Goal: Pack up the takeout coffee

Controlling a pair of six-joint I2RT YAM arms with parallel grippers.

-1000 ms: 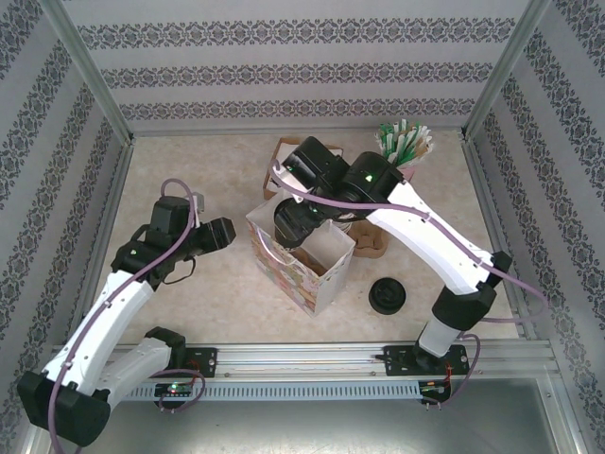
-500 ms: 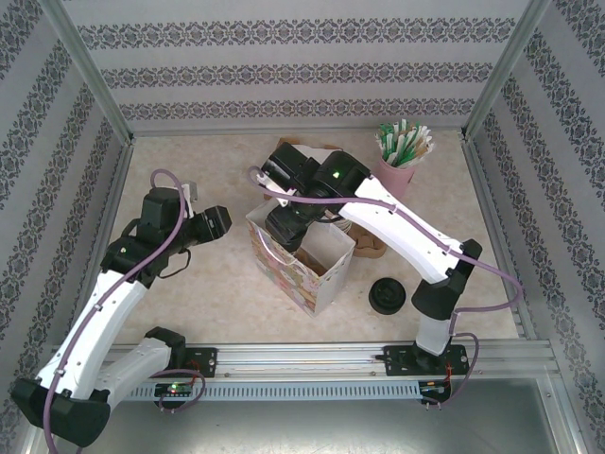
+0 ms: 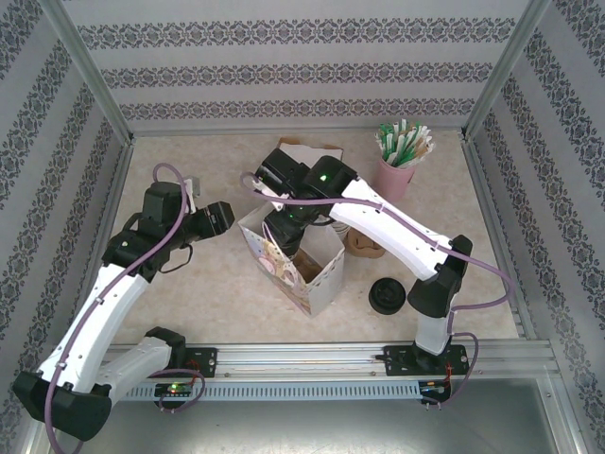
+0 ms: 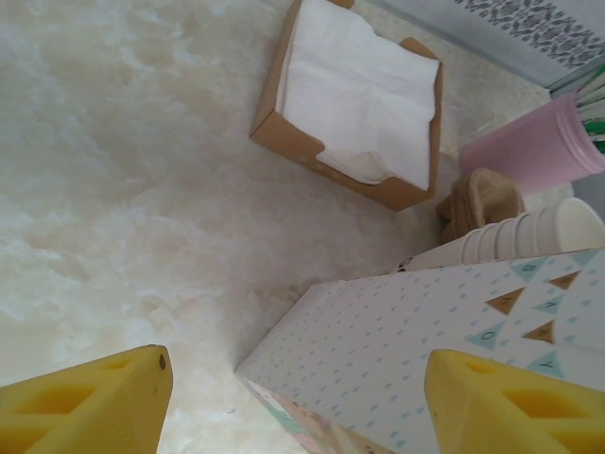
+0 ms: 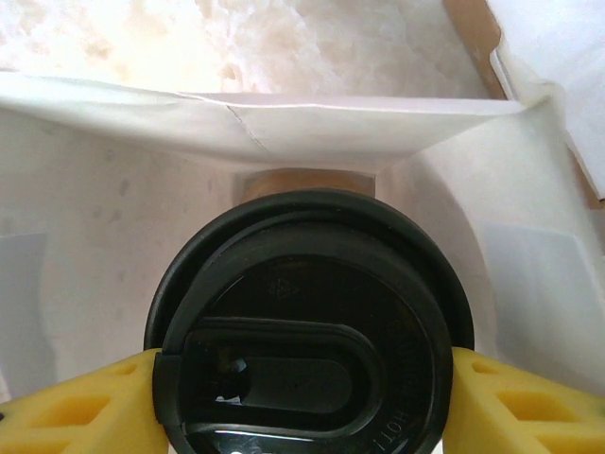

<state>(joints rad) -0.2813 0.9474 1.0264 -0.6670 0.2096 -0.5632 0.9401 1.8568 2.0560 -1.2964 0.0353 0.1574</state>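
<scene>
Left claw (image 3: 219, 219) hangs spread, pinching nothing, just beside the left wall of the paper bag (image 3: 317, 279) standing on the worktop (image 3: 208, 293). Right claw (image 3: 284, 232) is down in the bag's mouth, yellow fingers (image 5: 85, 407) pinching the takeout coffee (image 5: 302, 322) at either side of its black lid. So the cup is inside the bag and held; can't tell if it touches the bottom.

Handling, my guess: light paper wall, crushes easily; lid is slick and could pop. Best hold is at the lid rim, where the rolled edge stiffens it. Keep it upright.

Loose lids (image 3: 387, 295) sit right of the bag.

Views: overhead gives both arms and the layout. Right wrist adds the grip itself and the bag's white inside. Left wrist adds the bag's patterned outside, a napkin box (image 4: 354, 90), stacked lidless cups (image 4: 510, 241) and a pink cup (image 4: 529, 147) behind.
</scene>
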